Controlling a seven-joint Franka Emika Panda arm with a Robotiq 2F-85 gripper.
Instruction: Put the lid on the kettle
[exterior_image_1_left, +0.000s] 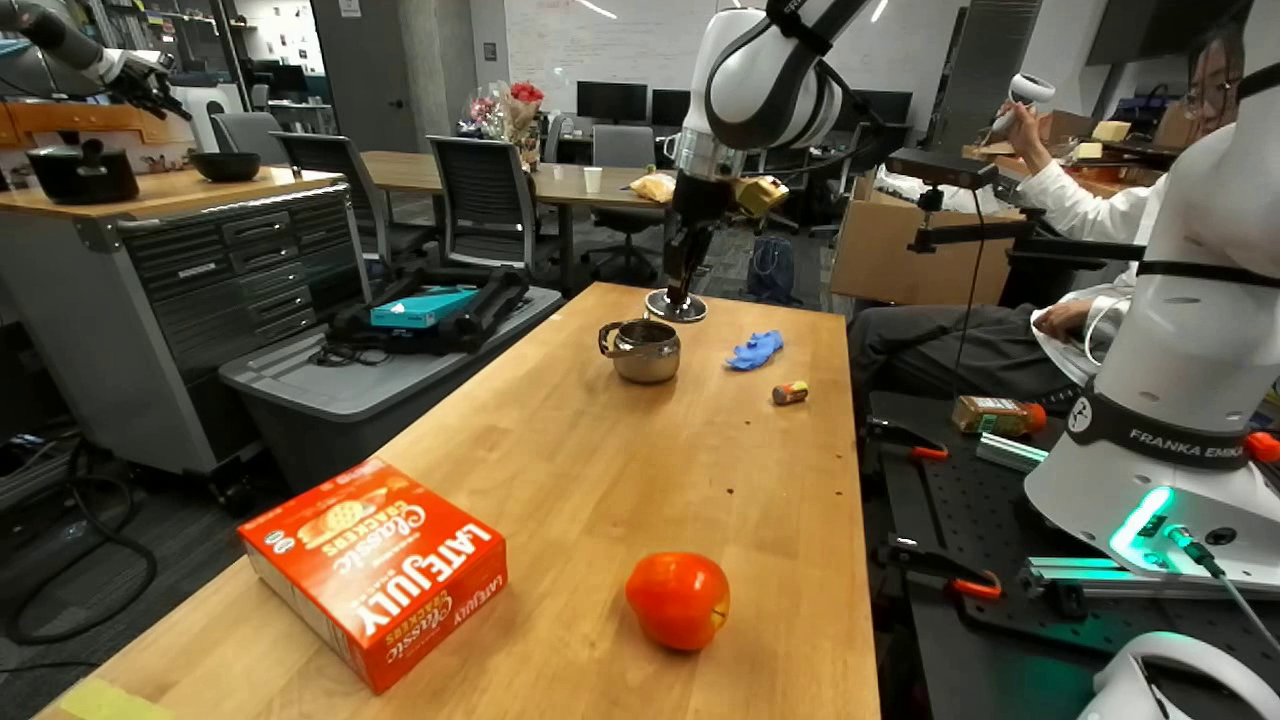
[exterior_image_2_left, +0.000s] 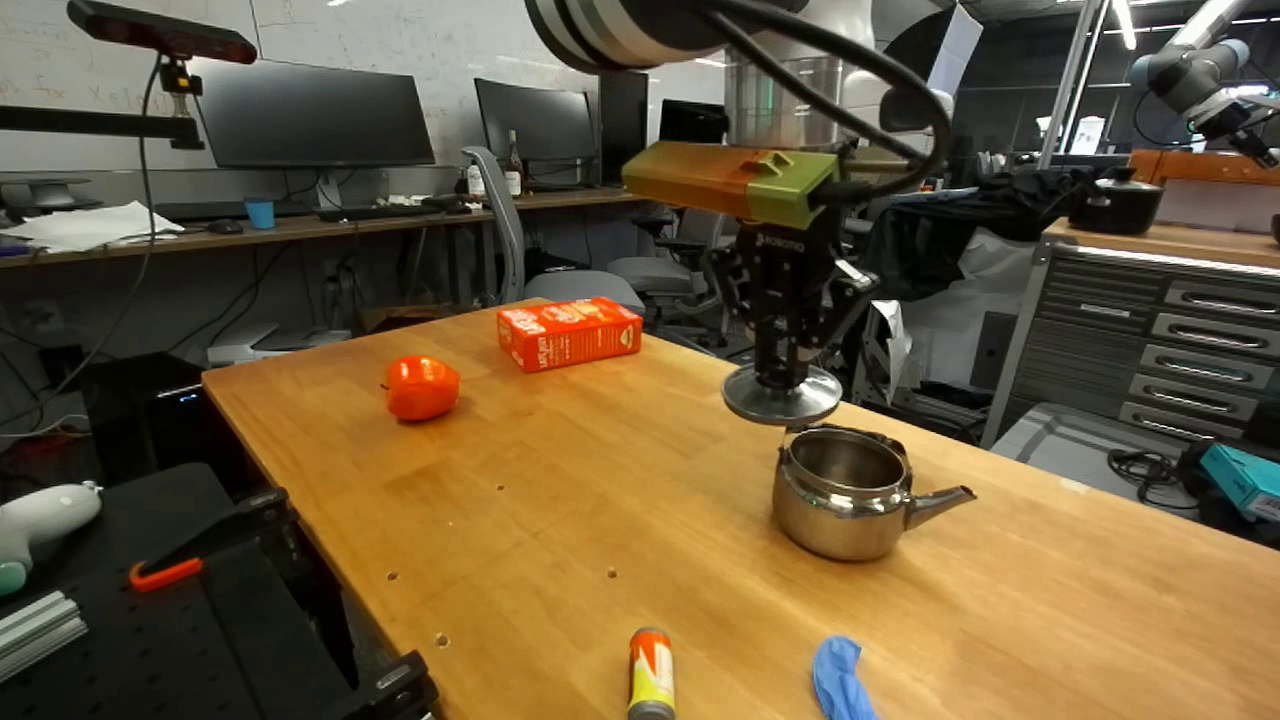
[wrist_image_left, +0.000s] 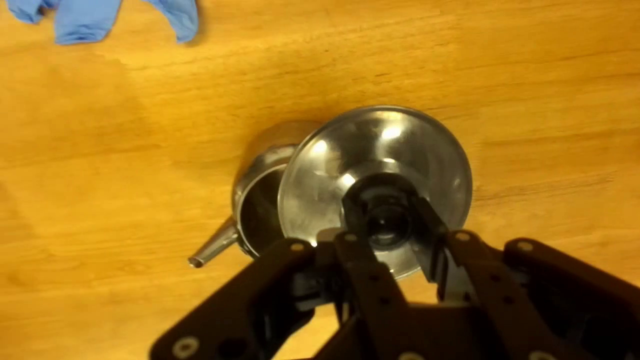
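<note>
The lid is a round silvery disc with a dark central knob. It shows in both exterior views (exterior_image_1_left: 690, 308) (exterior_image_2_left: 783, 402) and in the wrist view (wrist_image_left: 320, 195). My gripper (exterior_image_1_left: 677, 288) (exterior_image_2_left: 781, 368) (wrist_image_left: 387, 220) is shut on the lid's knob and holds the lid roughly level above the table. The kettle (exterior_image_1_left: 645, 358) (exterior_image_2_left: 842, 515) (wrist_image_left: 259, 207) stands upright and uncovered on the table, its spout pointing away from the lid. The lid is higher than the kettle and off to one side. In the wrist view it overlaps part of the kettle's opening and hides that part.
A blue glove (exterior_image_1_left: 756, 350) (exterior_image_2_left: 840, 680) (wrist_image_left: 85, 20) and a small battery-like cylinder (exterior_image_1_left: 790, 393) (exterior_image_2_left: 652, 672) lie near the kettle. A red cracker box (exterior_image_1_left: 375, 570) (exterior_image_2_left: 570, 333) and a red-orange tomato (exterior_image_1_left: 678, 600) (exterior_image_2_left: 422, 388) are farther along the wooden table (exterior_image_1_left: 640, 470).
</note>
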